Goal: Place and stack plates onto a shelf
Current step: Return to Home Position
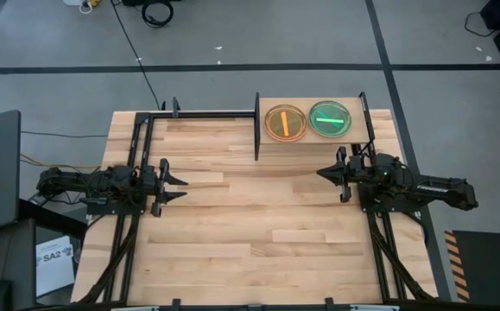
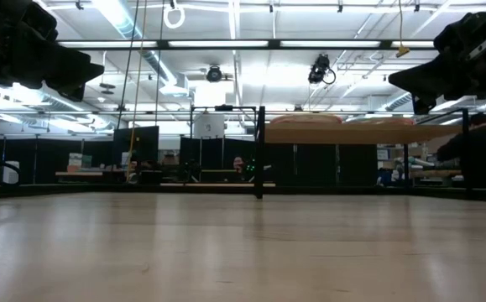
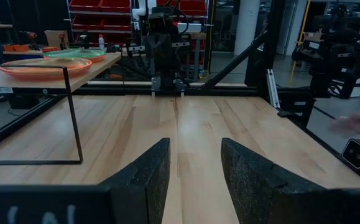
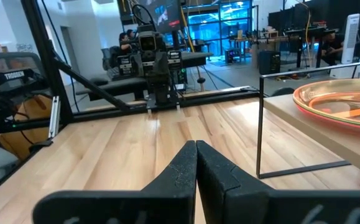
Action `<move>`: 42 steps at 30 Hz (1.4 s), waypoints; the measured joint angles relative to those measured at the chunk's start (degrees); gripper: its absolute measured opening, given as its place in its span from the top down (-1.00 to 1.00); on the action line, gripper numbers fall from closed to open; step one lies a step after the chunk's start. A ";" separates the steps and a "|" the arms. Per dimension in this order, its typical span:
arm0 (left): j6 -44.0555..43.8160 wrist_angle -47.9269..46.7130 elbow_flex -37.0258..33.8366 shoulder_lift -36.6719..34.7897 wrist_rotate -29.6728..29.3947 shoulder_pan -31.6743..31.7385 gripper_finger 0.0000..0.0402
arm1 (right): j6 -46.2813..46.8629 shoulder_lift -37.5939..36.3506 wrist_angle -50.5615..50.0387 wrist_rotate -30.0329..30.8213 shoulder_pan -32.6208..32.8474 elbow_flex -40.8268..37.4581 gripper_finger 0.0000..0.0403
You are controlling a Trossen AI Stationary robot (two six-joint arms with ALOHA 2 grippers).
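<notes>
Plates sit on the shelf in two piles side by side, one orange-topped and the other a green-topped pile. Piling them this way saves room. The left end effector hangs over the counter with its fingers spread, holding nothing. The right end effector is near the shelf, fingers pressed together and also holding nothing. Stacking looks done, so I think both arms are parking.

Grey floor, black tape lines; ceiling strip lights; red shelving.
</notes>
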 joint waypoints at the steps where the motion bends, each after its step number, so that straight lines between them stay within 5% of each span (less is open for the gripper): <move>1: -0.02 0.00 0.00 0.00 0.00 0.00 0.25 | 0.00 0.00 0.00 0.00 0.00 0.00 0.93; 42: 0.00 2.21 -0.31 -0.24 -0.17 -0.09 0.25 | 0.02 0.00 -0.02 -0.11 0.00 0.00 0.93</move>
